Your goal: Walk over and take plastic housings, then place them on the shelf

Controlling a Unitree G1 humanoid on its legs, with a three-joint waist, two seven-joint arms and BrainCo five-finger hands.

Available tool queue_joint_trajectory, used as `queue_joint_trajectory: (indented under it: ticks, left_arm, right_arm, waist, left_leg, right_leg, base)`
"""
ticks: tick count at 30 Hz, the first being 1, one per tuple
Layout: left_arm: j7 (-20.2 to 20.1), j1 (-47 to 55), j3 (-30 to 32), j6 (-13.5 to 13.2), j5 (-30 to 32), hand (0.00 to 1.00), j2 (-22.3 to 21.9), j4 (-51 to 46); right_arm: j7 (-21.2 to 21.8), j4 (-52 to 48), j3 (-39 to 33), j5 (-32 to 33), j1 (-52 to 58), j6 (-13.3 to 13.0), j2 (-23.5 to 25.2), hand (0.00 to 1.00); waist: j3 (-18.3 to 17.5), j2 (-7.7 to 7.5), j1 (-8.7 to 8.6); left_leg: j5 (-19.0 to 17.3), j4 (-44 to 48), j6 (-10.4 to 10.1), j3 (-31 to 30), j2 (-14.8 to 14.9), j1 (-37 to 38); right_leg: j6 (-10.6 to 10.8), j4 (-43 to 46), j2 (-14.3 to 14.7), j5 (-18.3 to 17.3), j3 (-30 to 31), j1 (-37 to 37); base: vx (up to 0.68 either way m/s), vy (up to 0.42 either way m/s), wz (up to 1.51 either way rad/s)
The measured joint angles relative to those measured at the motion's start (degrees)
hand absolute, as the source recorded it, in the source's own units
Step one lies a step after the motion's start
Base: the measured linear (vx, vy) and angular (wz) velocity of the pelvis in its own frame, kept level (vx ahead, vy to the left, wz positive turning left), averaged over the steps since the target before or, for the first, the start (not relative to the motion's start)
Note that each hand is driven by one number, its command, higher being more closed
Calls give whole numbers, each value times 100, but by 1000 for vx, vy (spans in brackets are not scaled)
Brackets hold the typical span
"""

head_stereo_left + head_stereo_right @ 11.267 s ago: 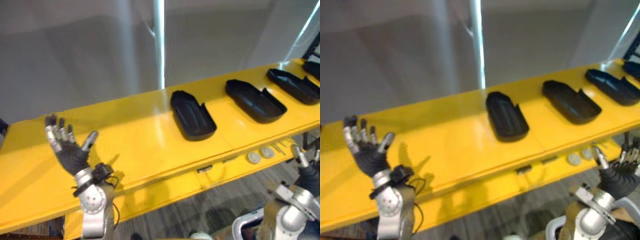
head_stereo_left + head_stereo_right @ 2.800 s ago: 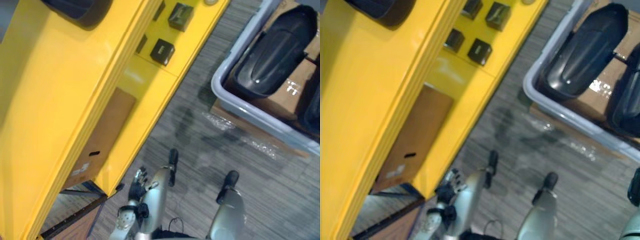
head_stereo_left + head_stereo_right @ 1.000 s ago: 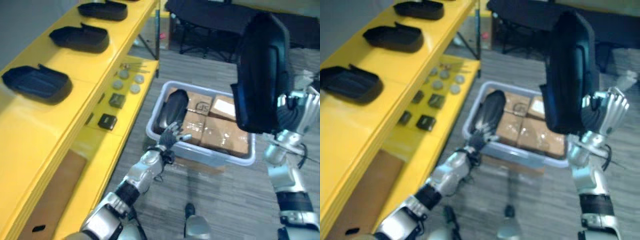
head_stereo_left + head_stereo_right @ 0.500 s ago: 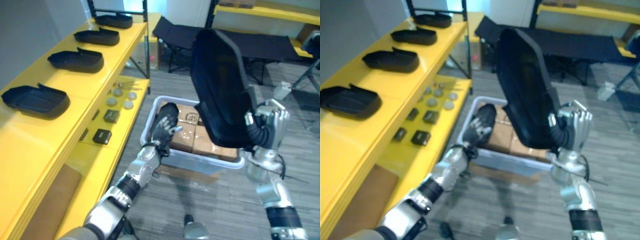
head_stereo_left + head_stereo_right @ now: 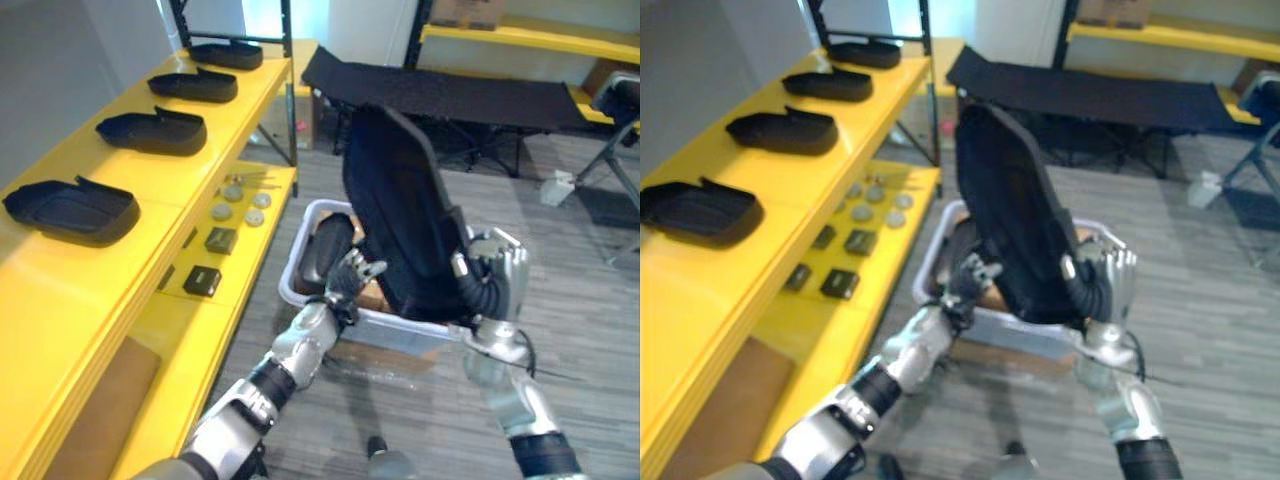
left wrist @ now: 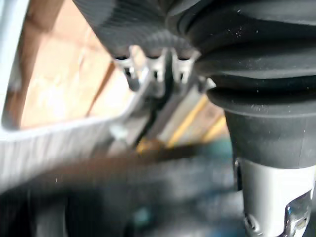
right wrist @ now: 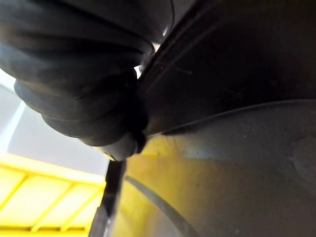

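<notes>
Just over the near rim of the grey bin (image 5: 400,326), the left hand (image 5: 350,277) hovers with fingers loosely spread, holding nothing. Above the bin, the right hand (image 5: 497,272) curls its fingers round the edge of a black plastic housing (image 5: 398,222), held upright. Inside the bin lie a second housing (image 5: 322,250) and cardboard boxes (image 5: 372,298) (mostly hidden). Left of the bin, the yellow shelf (image 5: 150,185) carries four more housings (image 5: 152,130) in a row. Beyond the bin stands a black cot (image 5: 450,92).
</notes>
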Motion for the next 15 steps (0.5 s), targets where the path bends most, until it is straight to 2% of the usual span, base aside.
queue_joint_trajectory:
  ticks: [4,5,9,15]
  left_arm:
    - [-175,2,-35,29,-34,0,-99,-40]
    - [-175,4,-53,29,-97,100,-107,-40]
    - [-128,78,-229,14,-250,100,-106,-40]
    - [266,79,-242,-268,-196,100,-107,-117]
  right_arm:
    - [0,97,100,5,-2,11,8,100]
    - [0,108,99,24,-2,25,8,100]
    - [0,259,252,252,-2,47,35,100]
    - [153,263,365,541,-8,123,259,100]
  waist:
    - [-9,3,7]
    - [-23,4,6]
    - [-209,0,8]
    - [-239,-2,46]
  left_leg:
    - [2,0,0,-31,0,0]
    - [4,0,-3,-44,0,-2]
    - [3,0,-4,-74,2,-9]
    - [-5,0,-26,-83,0,-9]
  right_leg:
    - [-1,4,1,-1,-15,10]
    - [-1,6,2,-1,-23,13]
    - [-8,5,3,-7,-70,24]
    - [-44,1,-1,-34,-81,27]
  base:
    - [0,0,0]
    - [-21,9,3]
    - [-7,5,3]
    - [0,0,0]
